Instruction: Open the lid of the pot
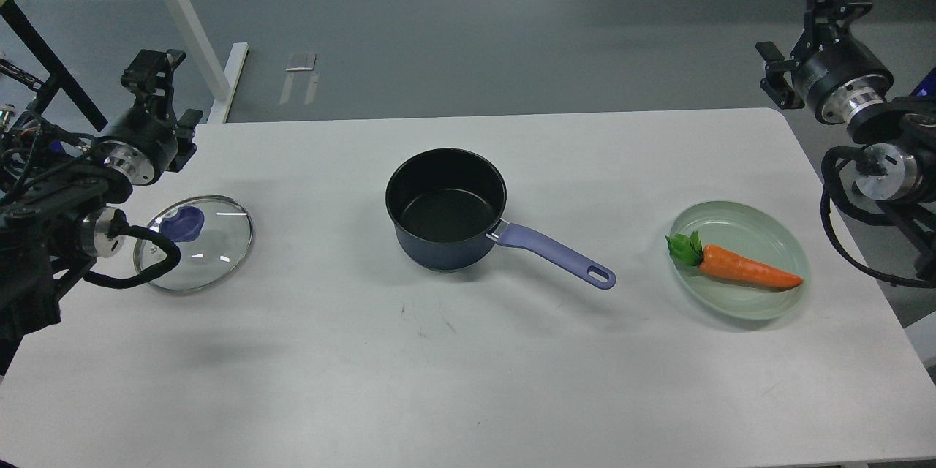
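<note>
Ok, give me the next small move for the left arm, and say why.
Probably to the right, a little further in over the table, towards the lid: the lid already lies flat on the table, apart from the open pot, and the tool is raised away from it.

Both arms (pixel 51 197) were black, with thick round joints ringed in bright silver metal. Looping black cables (pixel 841 234) ran alongside them.

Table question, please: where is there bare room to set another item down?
The whole near strip of the table is bare. Open gaps also lie between lid and pot, and between the pot's handle and the green dish. The left end is tightest: lid beside the left arm.
</note>
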Robot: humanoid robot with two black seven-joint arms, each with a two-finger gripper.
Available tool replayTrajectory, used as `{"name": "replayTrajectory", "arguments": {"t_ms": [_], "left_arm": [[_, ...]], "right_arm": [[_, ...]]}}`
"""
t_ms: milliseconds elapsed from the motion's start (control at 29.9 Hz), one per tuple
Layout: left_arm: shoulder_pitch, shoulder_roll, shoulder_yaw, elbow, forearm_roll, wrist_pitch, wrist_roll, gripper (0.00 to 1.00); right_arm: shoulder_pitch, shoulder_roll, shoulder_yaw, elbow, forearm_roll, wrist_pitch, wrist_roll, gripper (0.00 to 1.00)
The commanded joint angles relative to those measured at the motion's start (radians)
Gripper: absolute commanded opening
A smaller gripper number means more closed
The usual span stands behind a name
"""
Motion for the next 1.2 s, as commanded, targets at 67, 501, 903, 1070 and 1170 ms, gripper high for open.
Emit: {"name": "replayTrajectory", "arguments": {"t_ms": [67, 501, 903, 1070, 1170], "left_arm": [[0.038, -0.051, -0.09, 0.041, -0.066, -0.095, 0.0, 0.99], [0.105, -0.14, -0.293, 0.039, -0.106, -0.146, 0.0, 0.99], [0.13, -0.154, -0.302, 0.039, -0.197, -0.164, 0.0, 0.99], [0.13, -0.137, -0.379, 0.041, -0.197, -0.155, 0.0, 0.99], [0.13, -0.137, -0.38, 0.039, -0.195, -0.155, 0.0, 0.99]], "right_arm": [[-0.053, 0.12, 0.13, -0.137, 0.015, -0.003, 0.008, 1.0], [-0.172, 0.286, 0.324, -0.137, 0.13, 0.013, -0.006, 1.0], [-0.167, 0.313, 0.322, -0.11, 0.13, 0.014, -0.005, 1.0], [-0.17, 0.313, 0.314, -0.057, 0.129, 0.016, -0.005, 1.0], [-0.17, 0.313, 0.313, -0.047, 0.129, 0.017, -0.005, 1.0]]}}
